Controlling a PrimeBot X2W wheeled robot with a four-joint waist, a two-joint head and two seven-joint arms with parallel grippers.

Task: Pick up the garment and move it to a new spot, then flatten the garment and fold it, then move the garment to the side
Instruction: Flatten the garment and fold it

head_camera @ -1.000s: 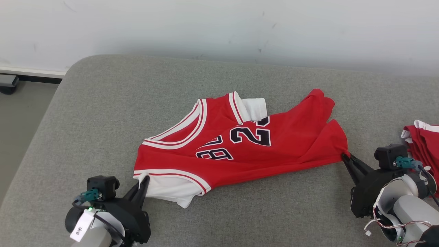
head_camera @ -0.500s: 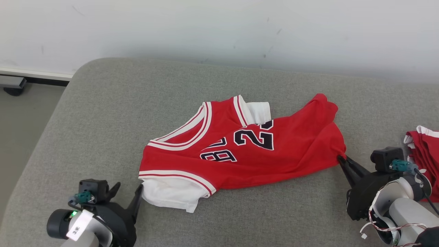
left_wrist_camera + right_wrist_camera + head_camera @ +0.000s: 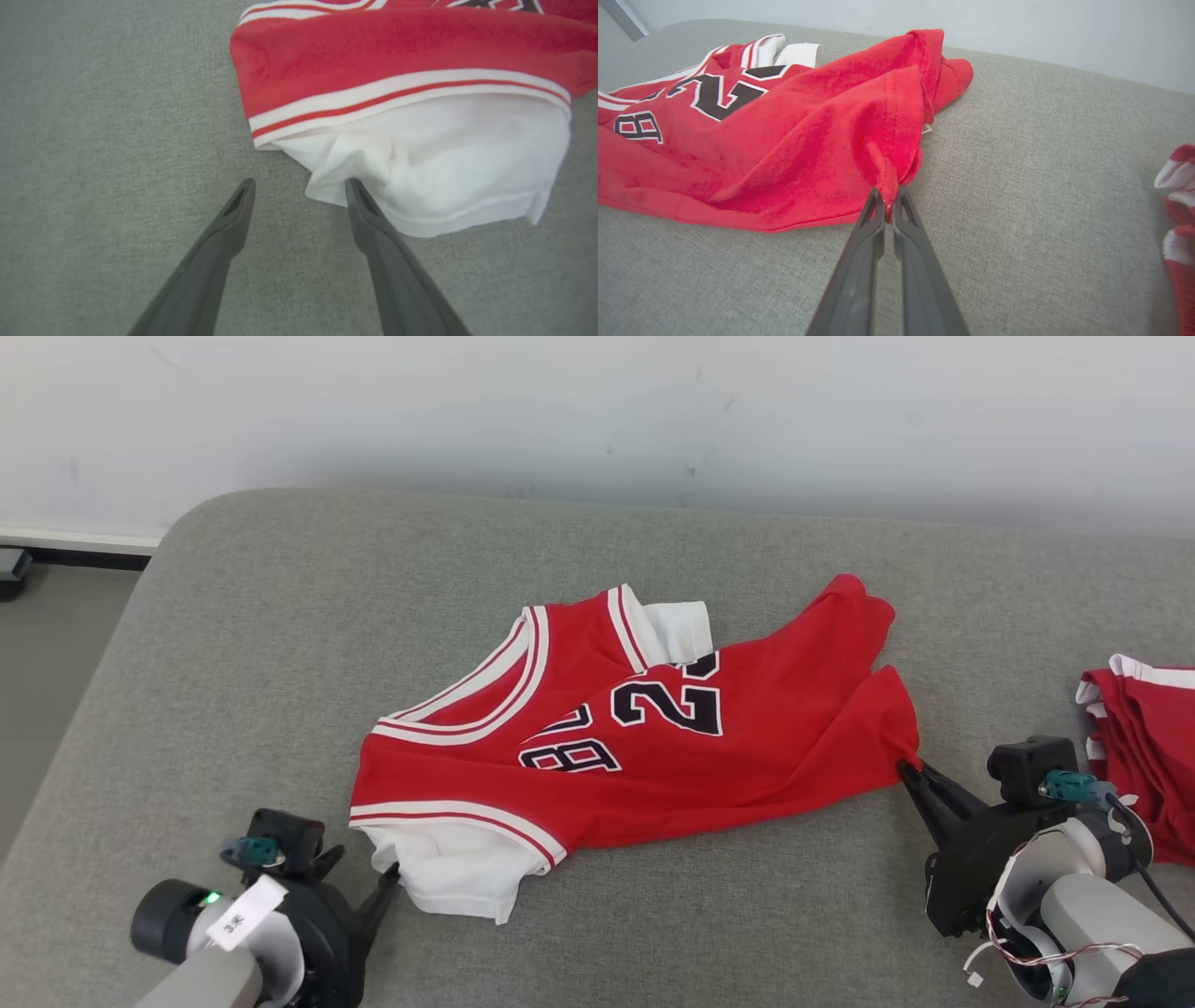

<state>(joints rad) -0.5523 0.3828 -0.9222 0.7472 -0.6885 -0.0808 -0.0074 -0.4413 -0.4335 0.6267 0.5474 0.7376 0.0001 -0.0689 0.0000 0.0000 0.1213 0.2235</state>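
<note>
**Left gripper** [image 3: 300, 183]: the fingers are spread wide and nothing is held between them. One fingertip is seen at the edge of the white sleeve [image 3: 444, 163]; the other is over bare cushion [image 3: 93, 140]. Contact with the cloth cannot be confirmed.

**Right gripper** [image 3: 889, 193]: the fingers are pressed together on a hem corner of the garment [image 3: 653, 756], and the cloth is bunched at the pinch.

**Garment:** it is laid on the cushion between the two grippers, just ahead of both, number side up. Creases are noted running out from the right gripper's pinch. Beyond that pinch a hem flap is doubled over. A second sleeve is tucked at the far edge.

**Other:** a red-and-white pile [image 3: 1134, 728] is noted on the right gripper's outer side, apart from the garment.

**Progress, as judged:** placing at a spot appears done. Flattening is under way but incomplete, given the creases and the doubled flap. Folding is not begun, and the move to the side is left.
</note>
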